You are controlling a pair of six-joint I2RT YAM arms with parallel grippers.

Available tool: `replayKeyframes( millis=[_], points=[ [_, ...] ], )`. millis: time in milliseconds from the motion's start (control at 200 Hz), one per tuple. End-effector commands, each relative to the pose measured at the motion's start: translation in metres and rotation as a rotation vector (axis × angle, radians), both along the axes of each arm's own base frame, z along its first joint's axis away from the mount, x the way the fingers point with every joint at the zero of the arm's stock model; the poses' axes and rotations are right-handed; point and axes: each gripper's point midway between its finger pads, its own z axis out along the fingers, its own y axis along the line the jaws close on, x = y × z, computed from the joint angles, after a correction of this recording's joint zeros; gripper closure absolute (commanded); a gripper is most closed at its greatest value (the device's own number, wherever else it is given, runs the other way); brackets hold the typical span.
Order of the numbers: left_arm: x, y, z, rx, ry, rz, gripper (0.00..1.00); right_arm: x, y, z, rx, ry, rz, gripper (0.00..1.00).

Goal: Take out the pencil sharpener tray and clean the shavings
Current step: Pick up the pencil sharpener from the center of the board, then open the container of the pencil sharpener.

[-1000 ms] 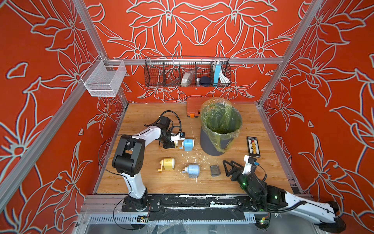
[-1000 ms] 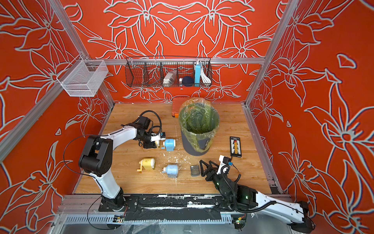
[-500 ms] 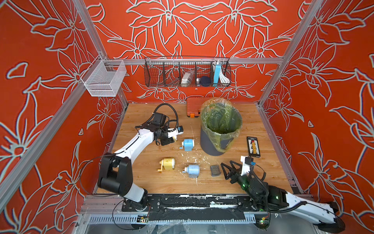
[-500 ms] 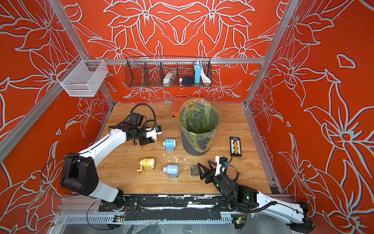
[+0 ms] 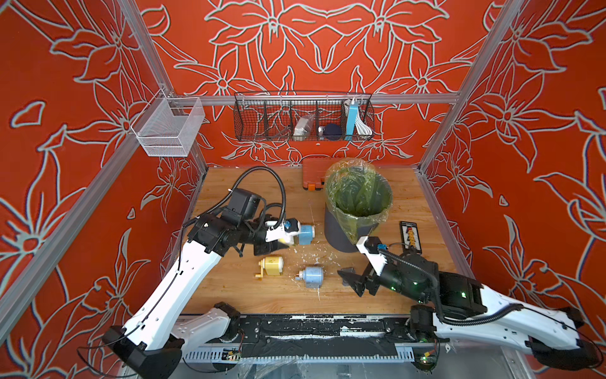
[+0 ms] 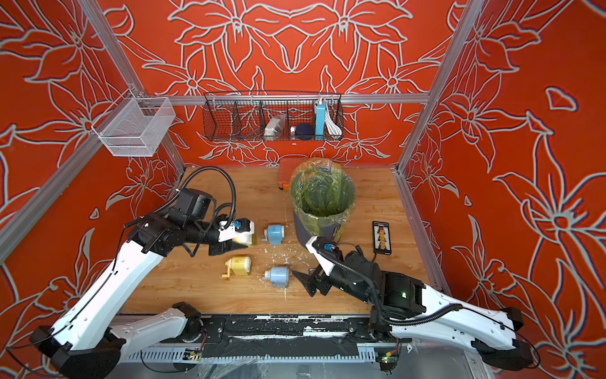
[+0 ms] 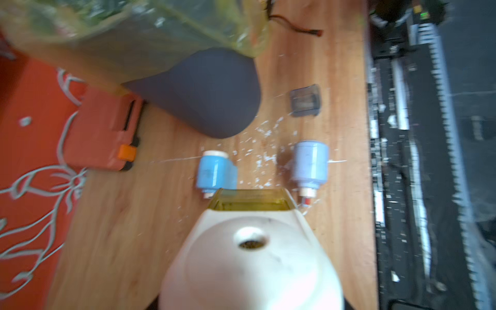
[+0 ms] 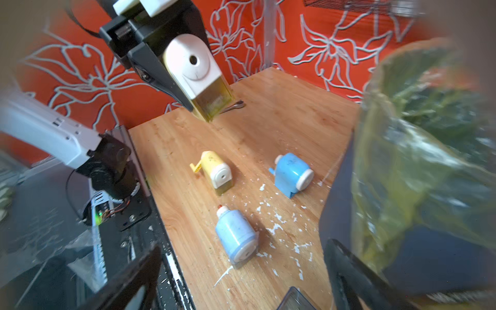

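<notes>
Opened wide since before, the right pincer (image 5: pixel 352 283) is best squared to the tray (image 7: pixel 251 200) of the sharpener (image 8: pixel 192 67) clamped by the left pincer (image 6: pixel 234 241).

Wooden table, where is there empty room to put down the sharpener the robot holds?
The table is bare along its front edge, in front of the yellow sharpener, and in the back left corner beside the orange case. The middle is crowded: shavings, two blue sharpeners, the bin.
</notes>
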Motion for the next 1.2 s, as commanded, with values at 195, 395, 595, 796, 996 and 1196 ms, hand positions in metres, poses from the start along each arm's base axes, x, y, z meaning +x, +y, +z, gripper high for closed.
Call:
replayKeyframes(
  millis=[195, 395, 595, 796, 996, 1196],
  points=[
    [-0.088, -0.025, 0.004, -0.073, 0.251, -0.251, 1.00, -0.027, 0.034, -0.007, 0.122, -0.049, 0.227, 0.04],
    [-0.100, -0.033, -0.002, -0.074, 0.310, -0.301, 1.00, -0.028, 0.061, -0.015, 0.174, 0.005, 0.260, 0.03],
    [-0.106, -0.034, -0.009, -0.071, 0.342, -0.309, 1.00, -0.027, 0.066, -0.003, 0.220, -0.014, 0.261, 0.03],
    [-0.105, -0.038, -0.015, -0.072, 0.366, -0.314, 1.00, -0.051, 0.079, 0.006, 0.270, 0.066, 0.407, 0.05],
    [-0.105, -0.040, -0.016, -0.075, 0.375, -0.319, 1.00, -0.056, 0.088, -0.002, 0.259, 0.106, 0.438, 0.06],
    [-0.108, -0.040, -0.017, -0.078, 0.375, -0.319, 1.00, -0.053, 0.091, -0.003, 0.273, 0.122, 0.423, 0.06]
  ],
)
